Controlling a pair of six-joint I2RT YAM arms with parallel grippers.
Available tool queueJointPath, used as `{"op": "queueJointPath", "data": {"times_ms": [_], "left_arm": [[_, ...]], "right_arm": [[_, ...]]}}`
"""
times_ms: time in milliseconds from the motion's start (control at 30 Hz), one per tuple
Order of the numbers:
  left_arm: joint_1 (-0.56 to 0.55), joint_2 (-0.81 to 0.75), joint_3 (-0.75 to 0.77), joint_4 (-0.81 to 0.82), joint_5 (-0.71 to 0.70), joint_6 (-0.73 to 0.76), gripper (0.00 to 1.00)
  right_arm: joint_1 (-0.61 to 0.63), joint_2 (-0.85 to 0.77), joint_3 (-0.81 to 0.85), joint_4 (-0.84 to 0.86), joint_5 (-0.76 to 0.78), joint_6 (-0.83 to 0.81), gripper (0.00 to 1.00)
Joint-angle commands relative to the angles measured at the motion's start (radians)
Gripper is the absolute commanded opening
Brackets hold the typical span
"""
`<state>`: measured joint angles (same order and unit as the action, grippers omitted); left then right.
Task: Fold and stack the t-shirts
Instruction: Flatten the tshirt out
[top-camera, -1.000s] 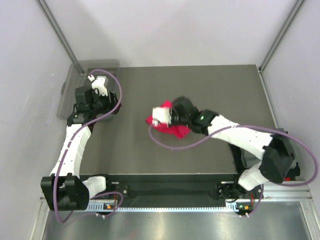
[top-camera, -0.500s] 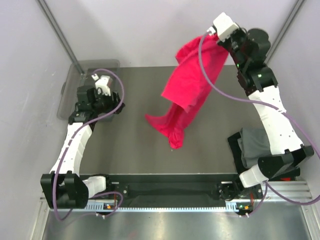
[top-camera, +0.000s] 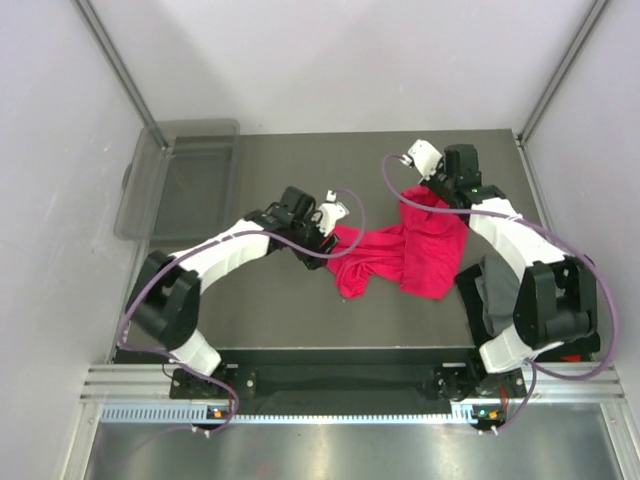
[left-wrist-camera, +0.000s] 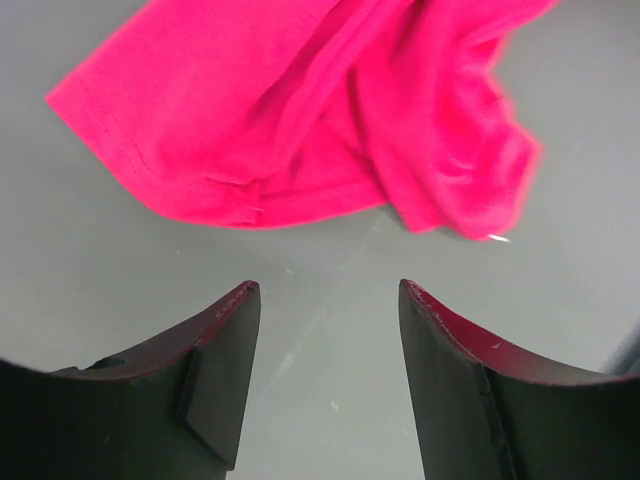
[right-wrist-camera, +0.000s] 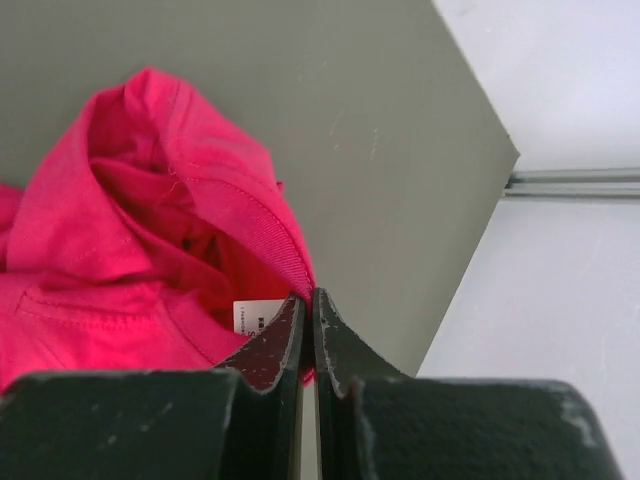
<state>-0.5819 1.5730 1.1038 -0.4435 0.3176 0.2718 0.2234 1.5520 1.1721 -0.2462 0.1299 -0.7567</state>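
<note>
The red t-shirt (top-camera: 410, 255) lies crumpled and spread out on the middle of the table (top-camera: 270, 300), a little toward its right side. My right claw (top-camera: 427, 188) stands at the far end of this shirt. In the right wrist view its two fingers are pressed together (right-wrist-camera: 307, 300) with the red collar edge pinched between them, just beside the white tag (right-wrist-camera: 255, 318). My left claw (top-camera: 330, 232) is at the shirt's left edge. In the left wrist view its fingers stand wide apart (left-wrist-camera: 325, 290) over bare table, with the hem of the shirt just beyond their tips and not touching them. A grey t-shirt (top-camera: 497, 285) lies at the right near edge of the table, partly hidden under the right arm. The clear plastic bin (top-camera: 140, 190) stands at the far left corner of the table, and I see only its own bottom through the walls.
</note>
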Motion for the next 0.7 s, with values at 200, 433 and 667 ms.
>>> {"op": "queueJointPath", "data": {"times_ms": [200,433,667], "left_arm": [[0.001,0.226,0.177,-0.049,-0.123,0.032,0.61],[-0.006,0.274,0.215,-0.049,-0.172,0.026,0.55],[-0.019,0.312,0.255,-0.076,-0.155,0.015,0.49]], "right_arm": [[-0.010,-0.135,-0.071,0.096,-0.055,0.114,0.00],[-0.010,-0.132,-0.106,0.123,-0.065,0.145,0.00],[-0.009,-0.135,-0.118,0.128,-0.065,0.142,0.00]]}}
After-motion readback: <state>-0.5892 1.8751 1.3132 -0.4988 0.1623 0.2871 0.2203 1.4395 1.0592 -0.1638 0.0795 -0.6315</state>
